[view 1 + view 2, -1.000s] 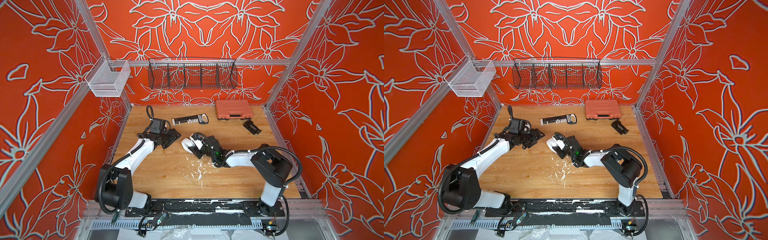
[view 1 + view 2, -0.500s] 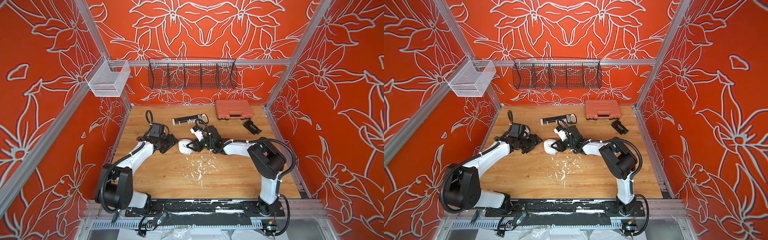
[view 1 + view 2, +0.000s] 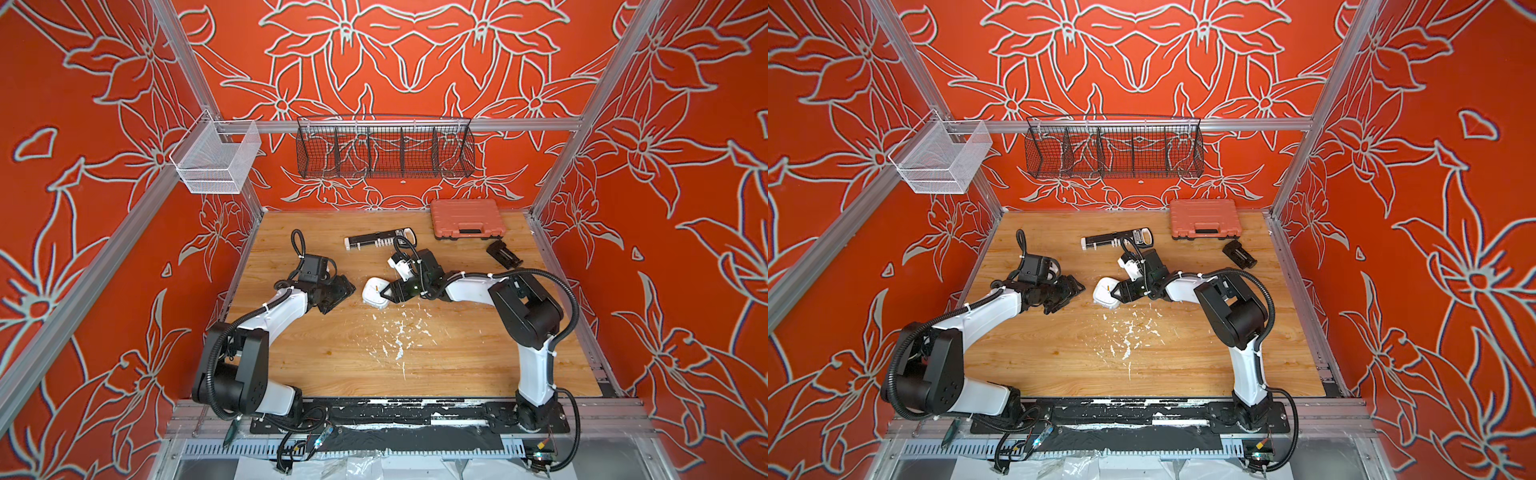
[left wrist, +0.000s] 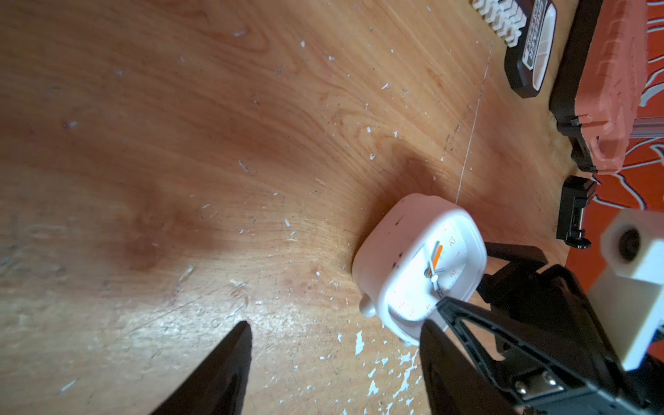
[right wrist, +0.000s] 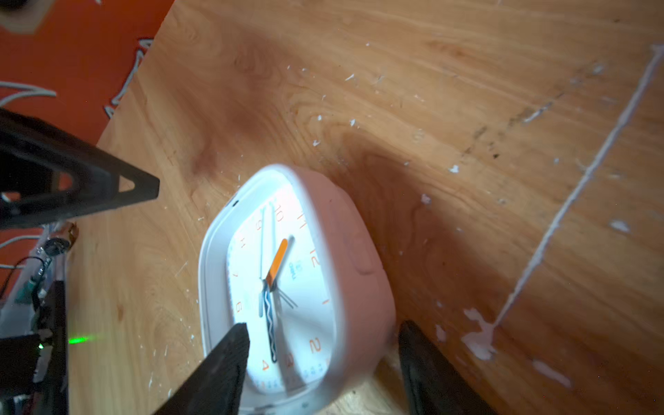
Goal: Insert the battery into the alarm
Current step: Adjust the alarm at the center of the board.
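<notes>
The right hand (image 5: pixel 325 325) stands with its jaws spread wide astride one corner of the alarm (image 5: pixel 287 269), a small white rounded-square plastic clock with an orange pointer. One finger crosses the dial and the other sits just beside the casing, and I see no squeeze on it. The alarm lies face-up and slightly tilted on the wooden worktop (image 3: pixel 332 365), well in front of the orange plastic case (image 3: pixel 467 218) and to its left. The left hand (image 4: pixel 336 325), further left of the case, is open and empty, pointing at the alarm from close by. The battery cannot be made out in any view.

I judge this to be the positioning step. The alarm's back is down, so its slot is out of reach. The next move calls for turning the alarm over, steadying it and fetching the battery.

A second ago the right hand held the alarm clamped, with its forearm farther from the case. Half a second ago the alarm was already down at about this spot, and the jaws have since parted. The left hand has barely shifted.
</notes>
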Available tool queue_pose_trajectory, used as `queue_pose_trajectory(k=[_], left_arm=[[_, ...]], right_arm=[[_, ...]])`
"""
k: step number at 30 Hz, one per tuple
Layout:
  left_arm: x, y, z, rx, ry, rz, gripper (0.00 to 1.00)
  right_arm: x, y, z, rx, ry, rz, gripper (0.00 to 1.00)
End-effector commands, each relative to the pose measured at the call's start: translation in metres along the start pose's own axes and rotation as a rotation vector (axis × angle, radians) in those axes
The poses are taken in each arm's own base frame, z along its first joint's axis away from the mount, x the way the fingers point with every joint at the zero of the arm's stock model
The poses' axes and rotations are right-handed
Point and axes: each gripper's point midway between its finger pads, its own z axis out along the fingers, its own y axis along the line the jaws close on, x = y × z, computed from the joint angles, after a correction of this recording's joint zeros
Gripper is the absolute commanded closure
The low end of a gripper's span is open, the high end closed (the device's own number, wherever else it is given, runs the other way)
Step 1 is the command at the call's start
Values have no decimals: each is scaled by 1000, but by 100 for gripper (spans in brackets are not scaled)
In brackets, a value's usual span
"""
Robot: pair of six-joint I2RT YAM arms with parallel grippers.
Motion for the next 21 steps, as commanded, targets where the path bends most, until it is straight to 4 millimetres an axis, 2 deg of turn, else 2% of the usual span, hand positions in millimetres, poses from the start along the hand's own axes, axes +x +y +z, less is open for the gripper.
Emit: queue_pose_trajectory(k=[1, 2, 6, 8, 11, 14, 17, 21], left_arm=[[-9, -8, -7, 30, -43, 41, 28], [-11, -9, -9, 29, -51, 52, 28], [-21, -9, -26, -4, -127, 132, 28], [-29, -5, -38, -44, -190, 184, 28], [-43, 6, -59, -142, -303, 280, 27], [-53, 19, -76, -234, -401, 379, 27], [-62, 35, -93, -319, -533, 448, 26], [-74, 68, -105, -463, -695, 437, 25]], right_arm=[[-20, 0, 0, 13, -17, -35, 15], [-23, 0, -1, 17, -17, -38, 3], [-43, 2, -12, 64, -64, -65, 2], [-53, -2, -25, 132, -88, -79, 2], [-70, -13, -58, 278, -146, -89, 2], [-77, -28, -105, 456, -210, -96, 2], [-70, -42, -163, 643, -275, -91, 2], [-31, -84, -252, 1005, -382, -32, 2]])
